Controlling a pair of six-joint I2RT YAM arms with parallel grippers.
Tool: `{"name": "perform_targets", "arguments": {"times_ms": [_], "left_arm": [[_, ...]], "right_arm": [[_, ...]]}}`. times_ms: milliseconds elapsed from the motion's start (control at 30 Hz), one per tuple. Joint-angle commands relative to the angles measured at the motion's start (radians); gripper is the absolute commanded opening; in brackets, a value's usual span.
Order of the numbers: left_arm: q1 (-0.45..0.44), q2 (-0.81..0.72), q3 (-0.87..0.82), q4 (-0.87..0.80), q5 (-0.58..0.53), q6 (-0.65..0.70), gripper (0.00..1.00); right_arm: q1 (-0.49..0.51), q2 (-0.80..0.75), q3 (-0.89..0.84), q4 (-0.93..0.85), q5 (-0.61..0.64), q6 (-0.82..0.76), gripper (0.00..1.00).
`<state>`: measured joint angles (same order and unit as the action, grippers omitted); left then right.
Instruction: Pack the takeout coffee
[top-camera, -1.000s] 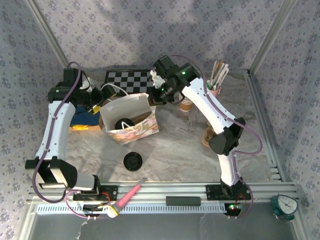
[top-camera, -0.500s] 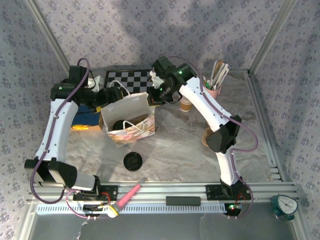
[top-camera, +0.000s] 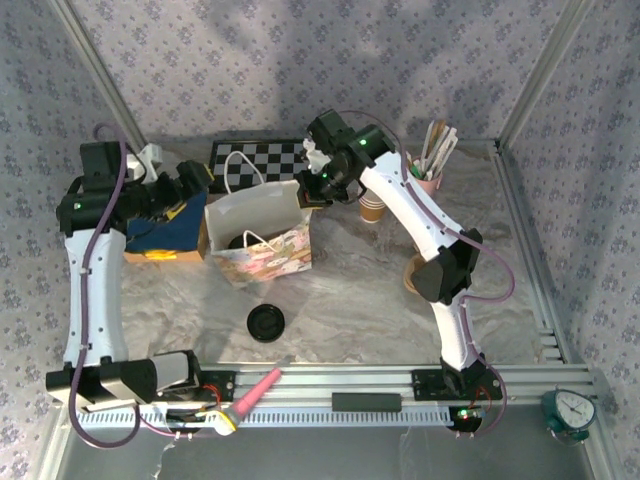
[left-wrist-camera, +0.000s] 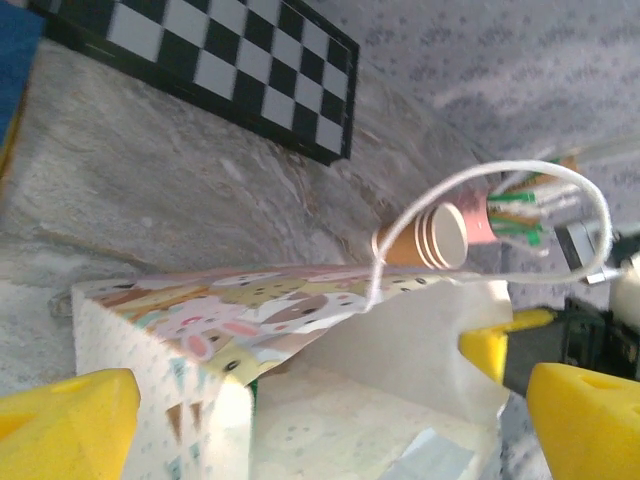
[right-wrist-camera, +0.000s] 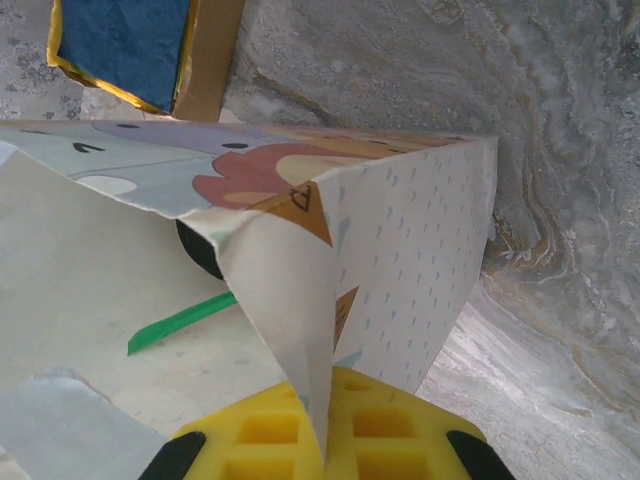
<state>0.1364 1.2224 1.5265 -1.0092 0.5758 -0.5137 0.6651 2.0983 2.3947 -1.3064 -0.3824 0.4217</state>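
While the right gripper (right-wrist-camera: 325, 432) is clamped on the top edge of the paper bag (top-camera: 272, 258), left gripper (left-wrist-camera: 325, 425) spread wide just beside the bag's other side, takeout coffee (top-camera: 410, 275) partly hidden inside the bag.

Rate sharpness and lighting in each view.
Top external: sharp, evenly lit, soft shadow on the back wall. Left wrist: near yellow fingers blurred, bag and checkerboard crisp. Right wrist: bright, no glare, table texture sharp.
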Motion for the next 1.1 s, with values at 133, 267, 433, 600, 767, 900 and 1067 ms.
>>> {"name": "perform_targets", "arguments": {"times_ms": [133, 267, 433, 600, 767, 900, 1067], "left_arm": [[0.147, 0.035, -0.146, 0.142, -0.067, -0.086, 0.9], [0.141, 0.083, -0.224, 0.195, -0.04, -0.061, 0.9], [0.12, 0.13, -0.291, 0.252, -0.037, -0.031, 0.9], [0.069, 0.18, -0.312, 0.268, -0.053, 0.01, 0.91], [0.043, 0.193, -0.368, 0.272, -0.04, 0.047, 0.91], [0.002, 0.17, -0.42, 0.268, -0.028, 0.069, 0.9], [-0.012, 0.122, -0.48, 0.263, -0.026, 0.059, 0.9]], "right_arm": [[-0.002, 0.011, 0.043, -0.009, -0.003, -0.006, 0.0], [0.0, 0.015, 0.043, -0.005, 0.0, -0.001, 0.0], [0.0, 0.026, 0.055, -0.006, -0.001, 0.003, 0.0], [-0.001, 0.052, 0.098, -0.028, -0.001, 0.0, 0.0], [-0.002, 0.062, 0.109, -0.023, 0.004, 0.002, 0.0], [-0.008, 0.072, 0.121, -0.022, 0.005, -0.001, 0.0], [-0.022, 0.08, 0.129, -0.016, 0.004, -0.003, 0.0]]}}
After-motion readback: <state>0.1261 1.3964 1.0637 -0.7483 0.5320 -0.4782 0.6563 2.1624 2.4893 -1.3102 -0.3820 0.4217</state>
